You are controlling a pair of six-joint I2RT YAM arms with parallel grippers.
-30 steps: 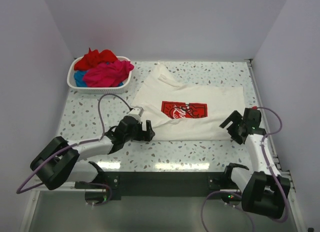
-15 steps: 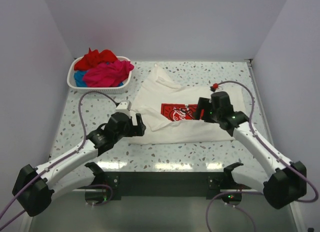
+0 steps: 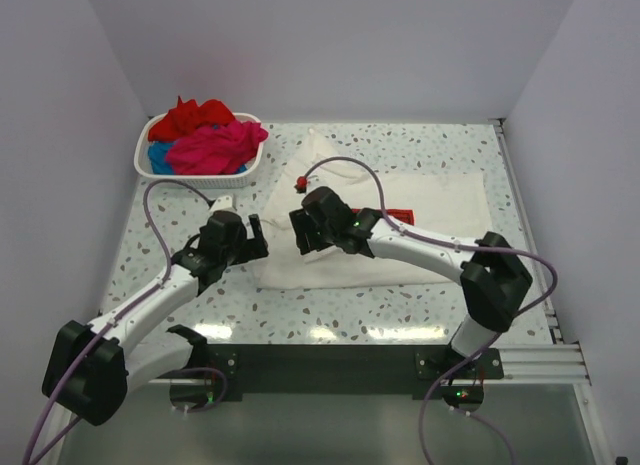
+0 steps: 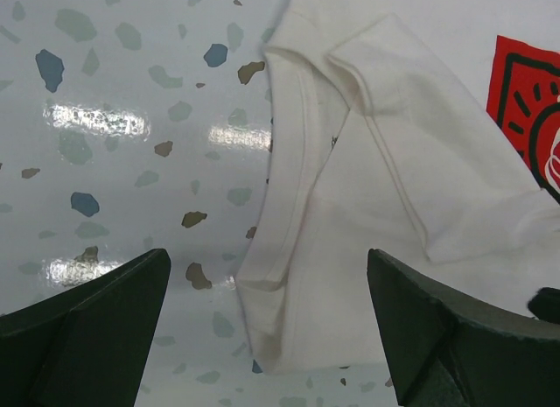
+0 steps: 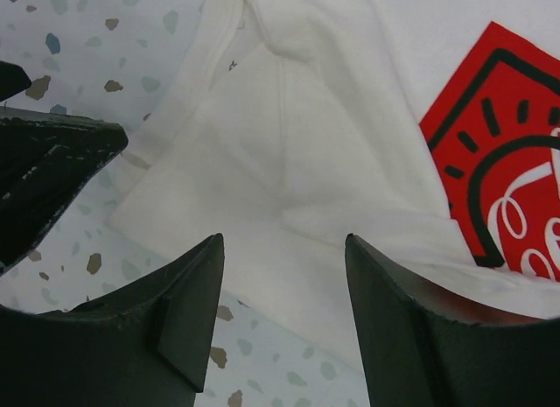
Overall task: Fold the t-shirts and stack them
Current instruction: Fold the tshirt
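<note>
A white t-shirt with a red print lies flat, partly folded, on the speckled table. My left gripper is open and hovers at the shirt's near-left corner; in the left wrist view the hemmed corner lies between the spread fingers. My right gripper is closing, reaching across the shirt to the same left edge; in the right wrist view white cloth lies between its fingers and the print is at right. Red, magenta and blue shirts are piled in the basket.
The white slatted basket stands at the table's back left corner. My right arm stretches over the shirt's middle. The left gripper's finger shows close by at the left of the right wrist view. Walls enclose the table on three sides.
My right arm has swept left across the shirt, from its right edge to its left edge. My left gripper has moved a little back toward the shirt's left corner. The left stays open; the right is closing.
</note>
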